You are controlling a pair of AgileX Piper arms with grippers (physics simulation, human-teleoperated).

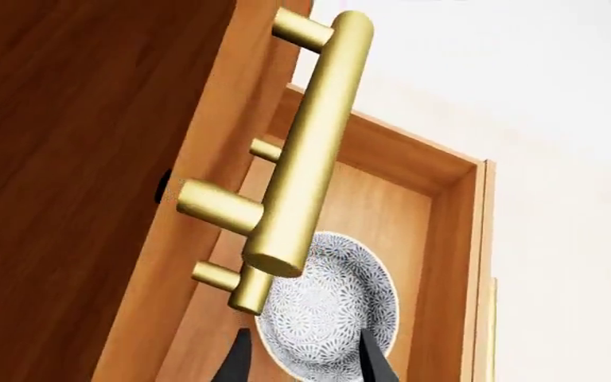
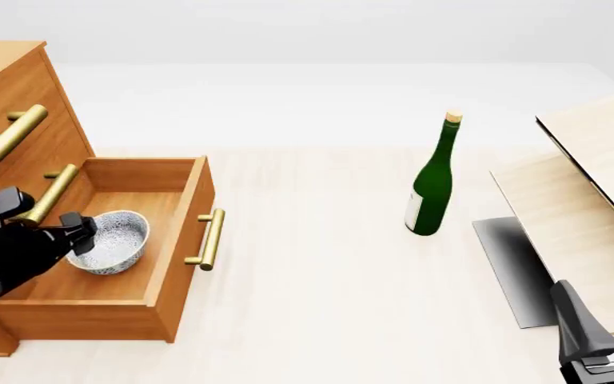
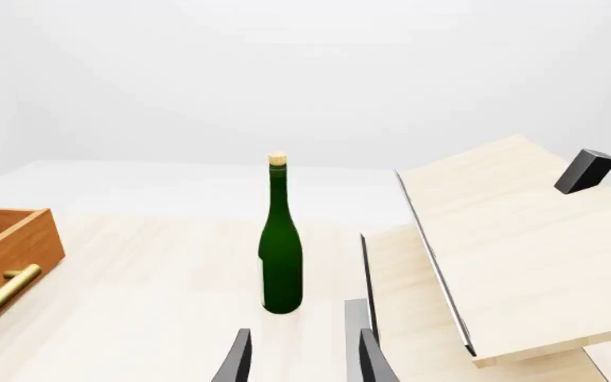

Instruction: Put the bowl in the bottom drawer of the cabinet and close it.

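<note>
A: How far along? The cabinet [image 2: 9, 104] has its bottom drawer [image 2: 173, 264] pulled out, and the bowl [image 2: 113, 240] sits inside it.

B: So only closing is left, I'd judge. The left gripper [image 2: 77, 234] is at the bowl's rim; whether it pinches, I can't tell.

A: The right gripper [image 3: 300, 358], fingers spread, holds nothing; the front view shows that, as does its wrist view, facing the bottle [image 3: 280, 255].
</note>
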